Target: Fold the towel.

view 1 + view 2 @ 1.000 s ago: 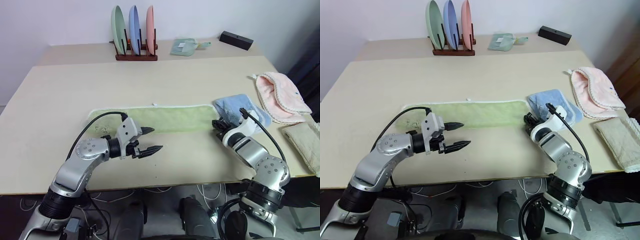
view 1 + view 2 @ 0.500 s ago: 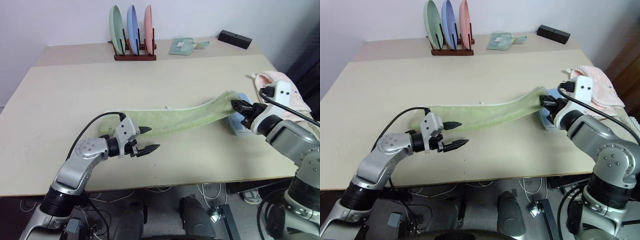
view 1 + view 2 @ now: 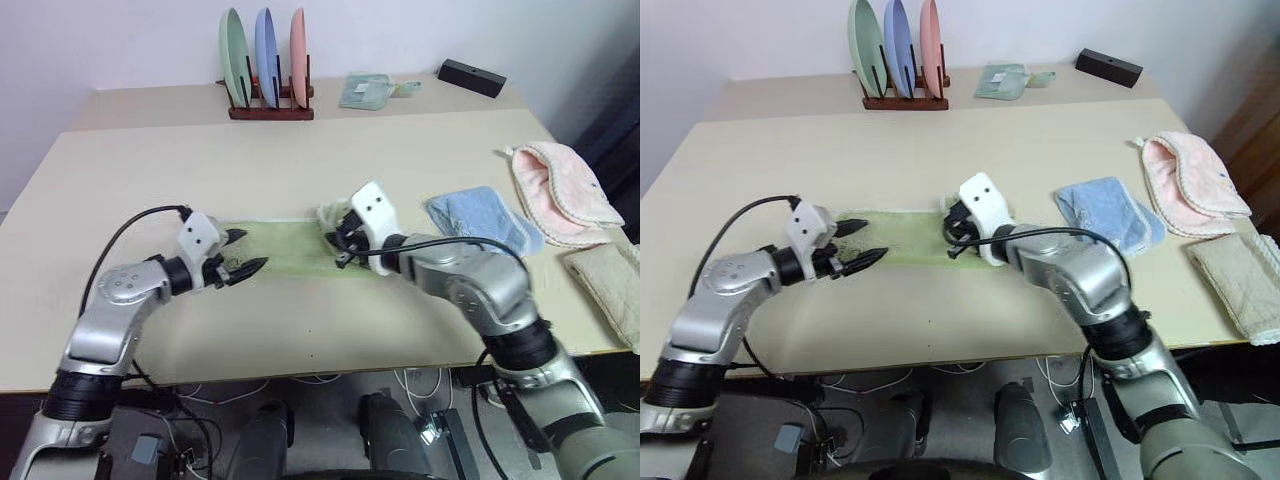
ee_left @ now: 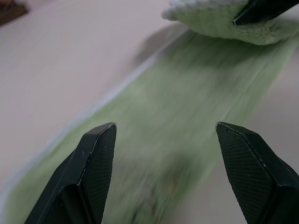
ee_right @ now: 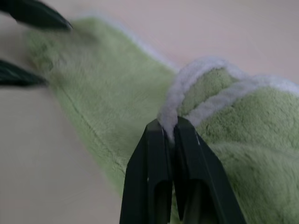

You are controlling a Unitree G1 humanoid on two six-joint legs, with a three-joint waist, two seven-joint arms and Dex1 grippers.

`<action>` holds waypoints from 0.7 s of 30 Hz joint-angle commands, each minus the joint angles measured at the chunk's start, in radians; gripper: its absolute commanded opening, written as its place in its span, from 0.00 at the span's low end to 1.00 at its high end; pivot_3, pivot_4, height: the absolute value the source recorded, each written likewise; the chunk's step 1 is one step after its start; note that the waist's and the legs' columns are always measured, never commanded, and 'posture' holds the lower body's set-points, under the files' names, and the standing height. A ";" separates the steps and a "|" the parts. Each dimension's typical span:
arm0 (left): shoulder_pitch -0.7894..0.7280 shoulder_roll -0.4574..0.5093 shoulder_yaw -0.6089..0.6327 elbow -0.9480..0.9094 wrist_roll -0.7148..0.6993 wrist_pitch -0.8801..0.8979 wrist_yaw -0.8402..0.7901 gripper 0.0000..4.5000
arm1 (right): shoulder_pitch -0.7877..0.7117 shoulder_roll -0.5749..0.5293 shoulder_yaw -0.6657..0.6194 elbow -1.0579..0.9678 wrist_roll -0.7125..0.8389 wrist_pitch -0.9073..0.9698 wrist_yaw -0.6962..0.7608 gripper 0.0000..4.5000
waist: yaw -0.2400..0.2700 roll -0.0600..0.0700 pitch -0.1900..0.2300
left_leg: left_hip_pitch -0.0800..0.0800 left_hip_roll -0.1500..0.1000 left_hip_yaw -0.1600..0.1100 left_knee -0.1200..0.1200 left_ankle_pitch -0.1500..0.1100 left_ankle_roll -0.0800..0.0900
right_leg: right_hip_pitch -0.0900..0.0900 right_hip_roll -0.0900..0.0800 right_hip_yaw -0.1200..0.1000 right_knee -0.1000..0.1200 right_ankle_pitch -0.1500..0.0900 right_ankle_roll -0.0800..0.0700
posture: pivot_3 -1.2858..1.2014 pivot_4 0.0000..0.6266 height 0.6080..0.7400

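The towel (image 3: 290,248) lies on the counter (image 3: 120,170) as a long green strip between the 2 arms, with its right end lifted and doubled back over the middle. The right gripper (image 3: 342,247) is clenched on that end, pinching the white edging between its fingers, as the right wrist view shows closely; carrying the end leftward this way looks like the means of laying 1 half over the other. The left gripper (image 3: 240,256) is released, its fingers spread apart just above the towel's left end, grasping nothing; it seems placed to pin or catch that end once the fold arrives.

The right arm and the raised fold cover the towel's right part, so how far the doubled layer reaches cannot be told. The left gripper hides the left corner, and the left wrist view is too smeared to show any print there.
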 commanded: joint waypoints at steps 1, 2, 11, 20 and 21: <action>0.022 0.023 0.041 -0.038 -0.004 -0.012 -0.006 0.77 | -0.031 0.037 0.017 0.028 -0.062 -0.061 0.048 0.01 | 0.003 0.000 0.000 | 0.000 0.000 0.000 0.000 0.000 0.000 | 0.000 0.000 0.000 0.000 0.000 0.000 | 0.52 0.24 1.00; 0.029 0.024 0.045 -0.045 -0.007 -0.009 -0.003 0.77 | -0.031 0.046 0.020 0.033 -0.072 -0.066 0.061 0.01 | 0.003 0.000 0.000 | 0.000 0.000 0.000 0.000 0.000 0.000 | 0.000 0.000 0.000 0.000 0.000 0.000 | 0.52 0.24 1.00; 0.061 0.013 0.041 -0.075 -0.007 0.003 0.019 0.77 | 0.012 0.046 -0.037 -0.040 -0.096 -0.055 0.165 0.31 | -0.001 0.000 0.000 | 0.000 0.000 0.000 -0.001 0.000 0.000 | -0.001 0.000 0.000 0.001 0.000 0.000 | 0.52 0.24 1.00; 0.060 0.016 0.043 -0.056 -0.007 0.000 0.018 0.77 | 0.108 -0.079 -0.212 -0.223 -0.079 -0.126 0.246 0.85 | 0.002 -0.001 0.000 | 0.000 0.000 0.000 -0.001 0.000 0.000 | -0.001 0.000 0.000 0.000 0.000 0.000 | 0.52 0.24 1.00; 0.061 0.014 0.040 -0.054 -0.007 0.002 0.018 0.77 | 0.100 -0.072 -0.240 -0.194 -0.087 -0.126 0.226 0.78 | 0.000 -0.001 0.000 | 0.000 0.000 0.000 0.000 0.000 0.000 | -0.001 0.000 0.000 0.000 0.000 0.000 | 0.52 0.24 1.00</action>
